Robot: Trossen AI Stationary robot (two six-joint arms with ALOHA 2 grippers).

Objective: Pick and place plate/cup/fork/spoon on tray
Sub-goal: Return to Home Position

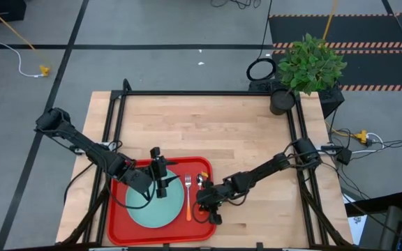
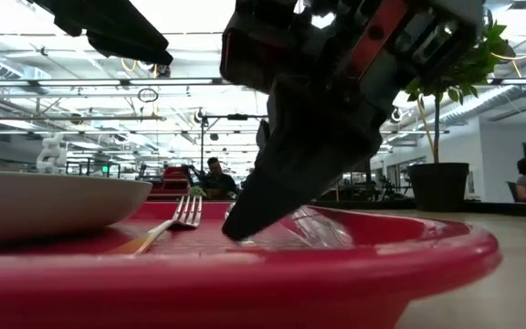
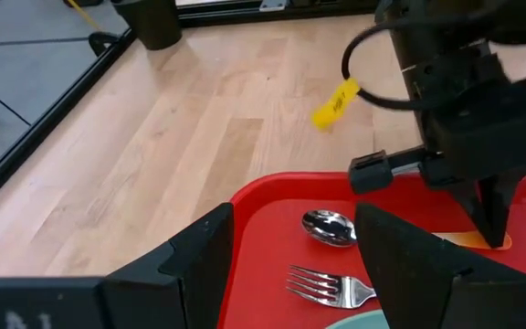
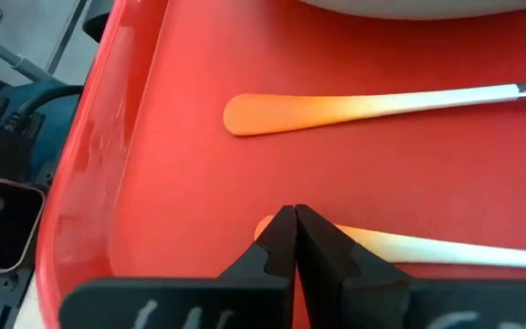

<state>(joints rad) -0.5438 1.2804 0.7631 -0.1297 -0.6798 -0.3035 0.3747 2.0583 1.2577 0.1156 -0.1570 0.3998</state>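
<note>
My right gripper [image 4: 295, 219] has its jaws clenched, tips at the handle end of the spoon [image 4: 446, 249] on the tray [image 4: 153, 183]. A sloppy lift could drag it into the fork [image 4: 354, 110] just beside. Farther on, the left gripper [image 3: 295, 228], jaws released, hangs over the plate [image 1: 145, 209], clear of my way out.

On the tray [image 1: 121, 226], the left gripper [image 1: 160, 174] covers part of the plate [image 1: 155, 213]. The right gripper [image 1: 204, 204] hides the handle end of the spoon [image 1: 200, 180]. In the low view the plate runs off the picture's edge, and the handle of the fork [image 2: 187, 212] beside it looks blurry.
</note>
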